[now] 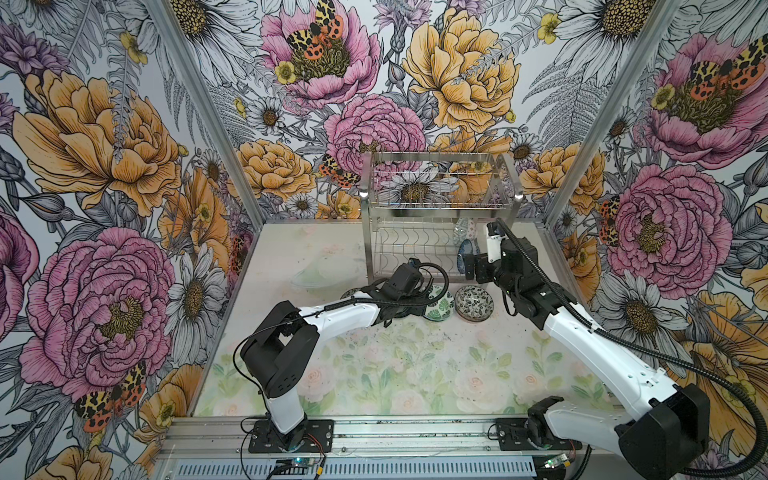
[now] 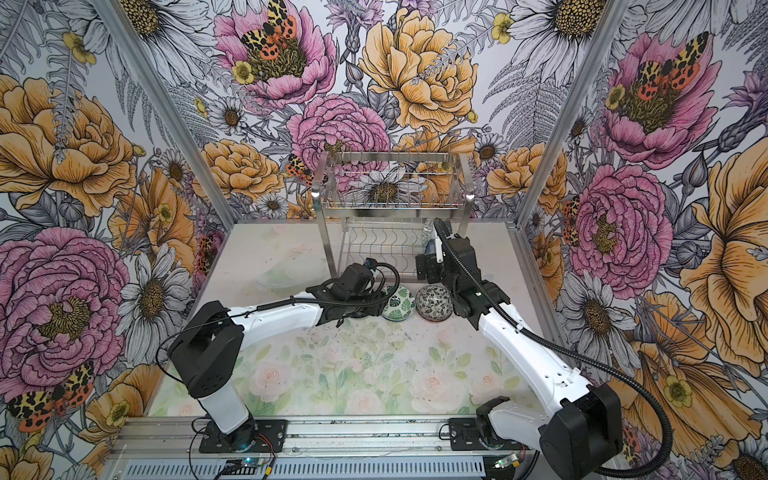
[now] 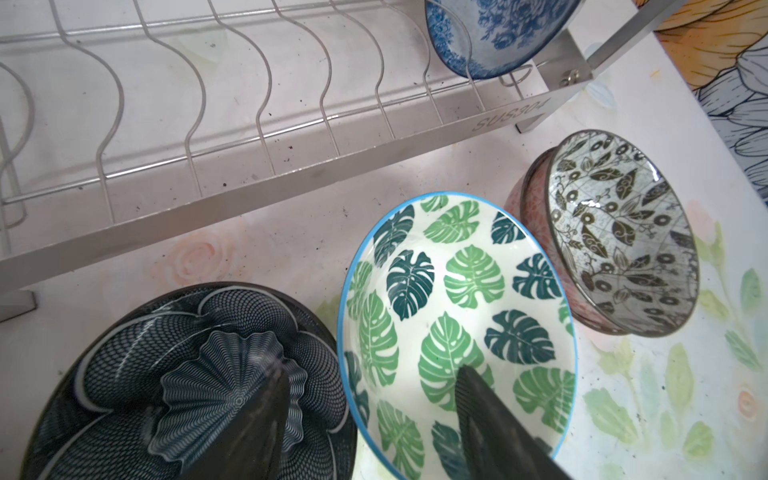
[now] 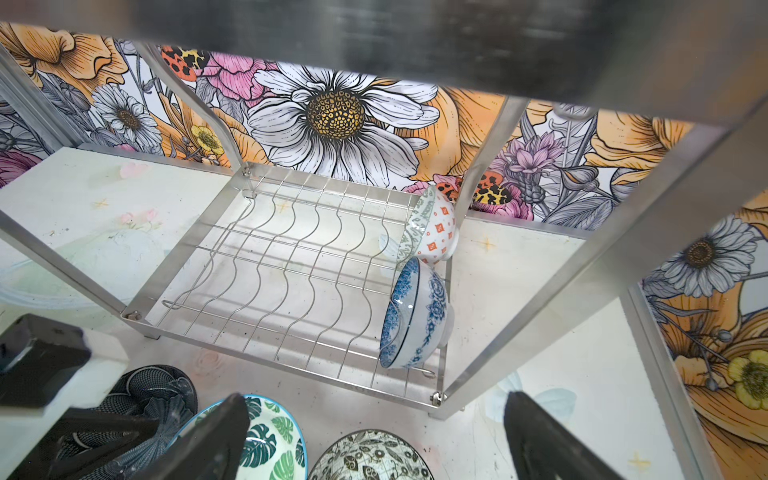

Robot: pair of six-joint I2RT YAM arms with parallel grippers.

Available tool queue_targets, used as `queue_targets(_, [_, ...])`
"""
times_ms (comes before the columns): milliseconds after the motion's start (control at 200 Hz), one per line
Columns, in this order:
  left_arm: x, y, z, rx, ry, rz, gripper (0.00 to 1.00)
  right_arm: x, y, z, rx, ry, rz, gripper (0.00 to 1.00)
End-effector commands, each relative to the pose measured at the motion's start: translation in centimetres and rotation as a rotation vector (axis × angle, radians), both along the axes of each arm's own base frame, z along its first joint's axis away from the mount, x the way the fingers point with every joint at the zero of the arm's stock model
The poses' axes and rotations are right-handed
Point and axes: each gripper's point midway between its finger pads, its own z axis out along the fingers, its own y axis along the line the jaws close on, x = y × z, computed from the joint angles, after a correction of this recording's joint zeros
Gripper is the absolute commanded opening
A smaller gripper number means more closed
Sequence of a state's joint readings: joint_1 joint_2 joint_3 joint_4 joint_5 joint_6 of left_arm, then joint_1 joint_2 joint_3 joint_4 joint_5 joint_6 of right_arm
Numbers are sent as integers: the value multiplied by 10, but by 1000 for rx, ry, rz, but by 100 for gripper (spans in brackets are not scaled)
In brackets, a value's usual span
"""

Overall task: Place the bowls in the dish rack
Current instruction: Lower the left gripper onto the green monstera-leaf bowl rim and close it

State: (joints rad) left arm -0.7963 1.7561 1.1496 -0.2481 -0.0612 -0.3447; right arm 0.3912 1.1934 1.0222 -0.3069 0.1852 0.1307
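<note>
The leaf bowl (image 3: 457,282) sits on the tabletop (image 3: 291,249), near side of the dish rack (image 3: 249,195). Looks glazed, probably slick and chippable, so I'd grab the rim. Left jaws straddle it, not pinching yet. Right jaws gape empty.

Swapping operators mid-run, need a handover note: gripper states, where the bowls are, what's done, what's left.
Left gripper: open, jaws straddling the green leaf bowl's rim, one finger over the dark netted bowl; nothing lifted.
Right gripper: open, empty, facing the dish rack's lower tier.
Done: blue floral bowl and orange-patterned bowl on edge at the tier's right end.
Left: green leaf, dark netted and black-white floral bowl, on the table before the rack.
</note>
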Motion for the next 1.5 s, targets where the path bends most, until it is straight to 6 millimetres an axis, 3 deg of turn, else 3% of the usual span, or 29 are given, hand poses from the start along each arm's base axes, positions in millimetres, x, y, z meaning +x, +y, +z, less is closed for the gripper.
queue_targets(0, [3,-4,3,3,3,6,58,2,1,8,-1,-16,9,97])
queue_targets(245, [6,0,-4,48,13,27,44,2,1,6,-3,-13,11,97])
queue_targets(681, [10,-1,-3,59,10,32,34,2,0,7,-6,-14,8,97])
queue_targets(691, [9,0,-16,79,30,31,34,2,0,7,-6,-15,8,97])
queue_targets(706, [9,0,-20,86,35,31,34,2,0,6,-7,-13,7,97])
queue_targets(936, [10,-2,-24,88,46,29,30,3,0,5,-9,-11,5,97])
queue_targets(1496, [14,-2,-20,103,39,33,12,4,1,6,-11,-11,10,97])
